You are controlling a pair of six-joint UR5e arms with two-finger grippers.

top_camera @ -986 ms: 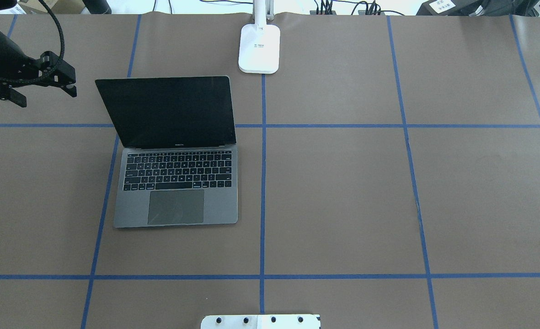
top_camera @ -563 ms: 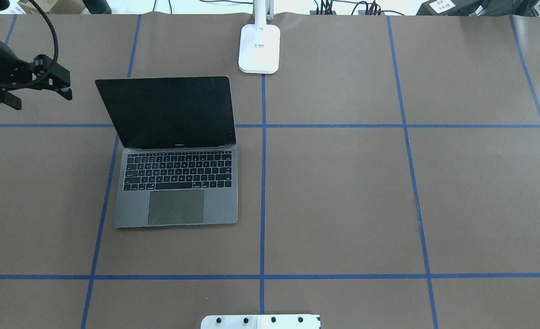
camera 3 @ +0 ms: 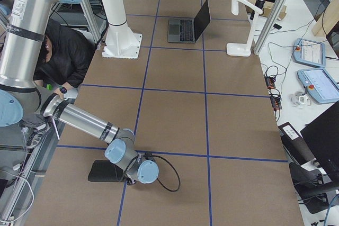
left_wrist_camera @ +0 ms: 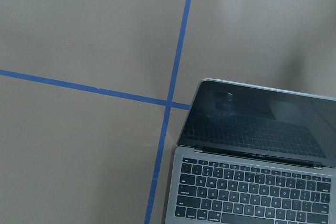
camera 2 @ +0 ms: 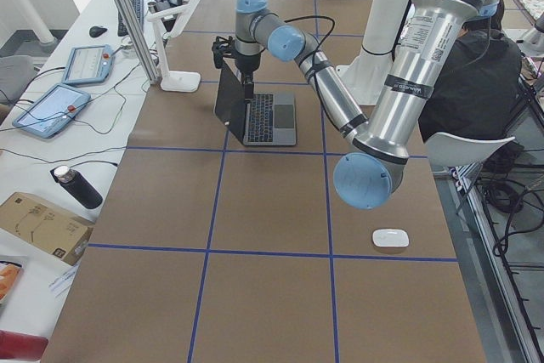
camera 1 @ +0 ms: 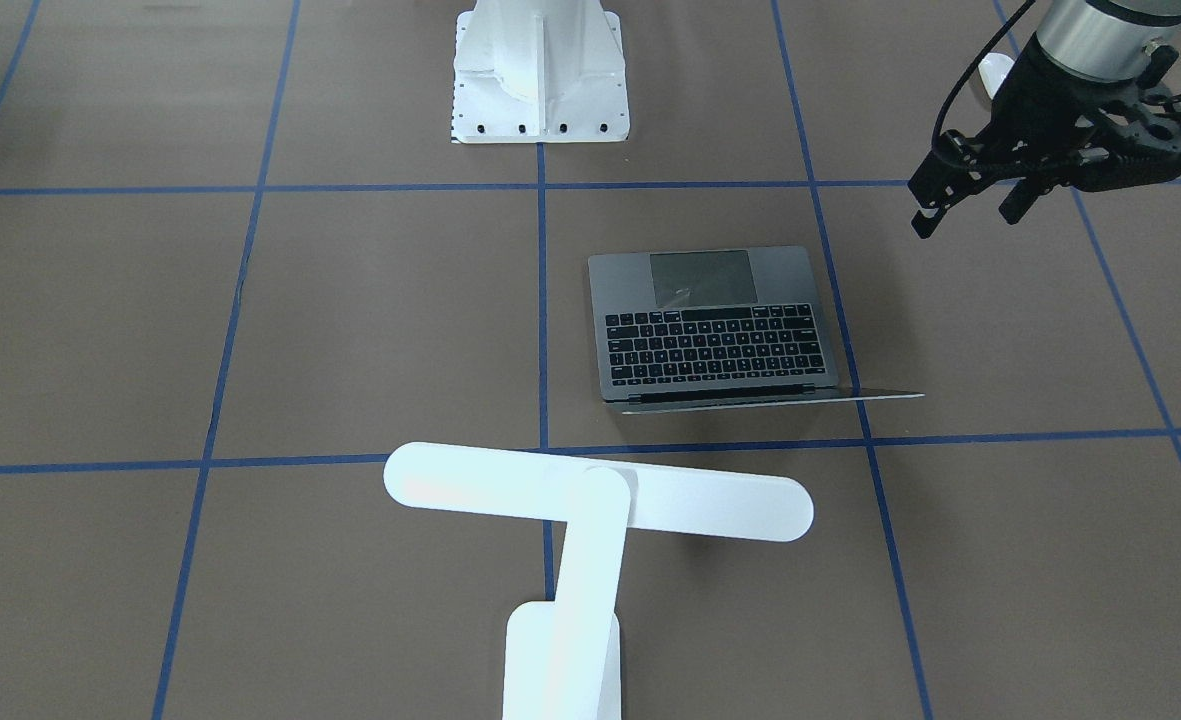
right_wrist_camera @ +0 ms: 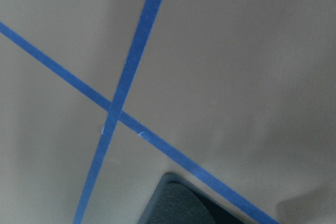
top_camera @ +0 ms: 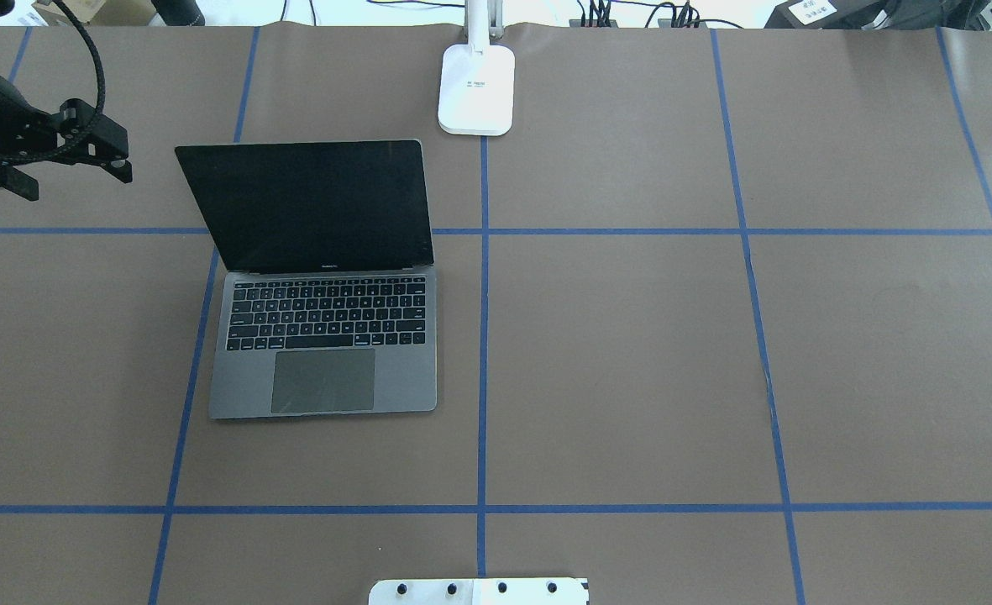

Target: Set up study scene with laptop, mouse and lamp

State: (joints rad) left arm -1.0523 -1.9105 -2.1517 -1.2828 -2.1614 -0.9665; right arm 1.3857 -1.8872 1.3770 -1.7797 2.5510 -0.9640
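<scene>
Study set on worktop: laptop, mouse, lamp.
Laptop open, left of centre; lamp mid operator-side edge; mouse toward robot-side left corner; left hand spread, empty, left of lid; right hand: spread, empty.

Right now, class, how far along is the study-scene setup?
Done: the laptop stands open, with the lamp upright beyond it. In hand: nothing; the left gripper hovers open and empty beside the laptop. Left: the mouse lies far from the laptop, on the robot's left.
</scene>
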